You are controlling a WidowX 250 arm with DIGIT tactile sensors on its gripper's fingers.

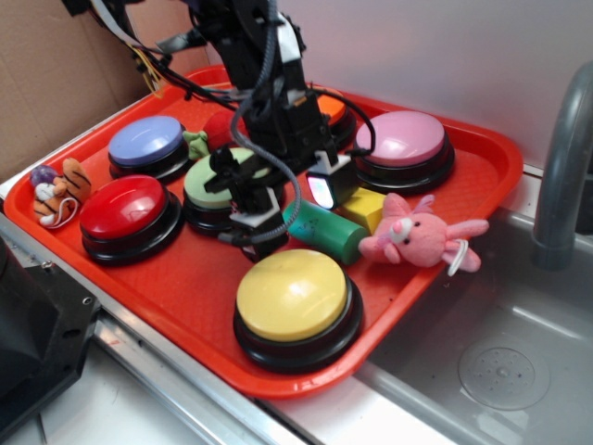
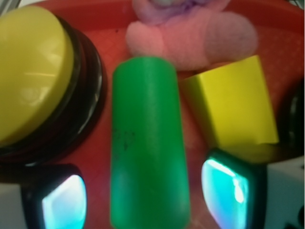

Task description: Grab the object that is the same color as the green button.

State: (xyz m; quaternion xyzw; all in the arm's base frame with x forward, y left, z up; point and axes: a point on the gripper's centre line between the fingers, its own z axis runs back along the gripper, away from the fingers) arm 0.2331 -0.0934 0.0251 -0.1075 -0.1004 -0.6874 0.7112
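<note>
- The hand (image 1: pixel 295 206) stood spread and released, one finger (image 2: pixel 57 200) on either side of the green cylinder block (image 2: pixel 148 143), with a gap showing on both sides in the wrist view.
- The green cylinder block lay on its side on the red tray (image 1: pixel 185 278), between the yellow dome button (image 1: pixel 293 295) and the yellow wedge block (image 2: pixel 233 102).
- The pink plush rabbit (image 1: pixel 412 236) lay just beyond the far end of the block, close to the wedge.
- The green button (image 1: pixel 211 181) sat behind the hand, partly hidden by the arm.
- The red button (image 1: pixel 125 209), blue button (image 1: pixel 146 142) and pink button (image 1: pixel 405 139) stood farther out on the tray.
- A small tiger plush (image 1: pixel 57 193) rested on the tray's left rim.
</note>
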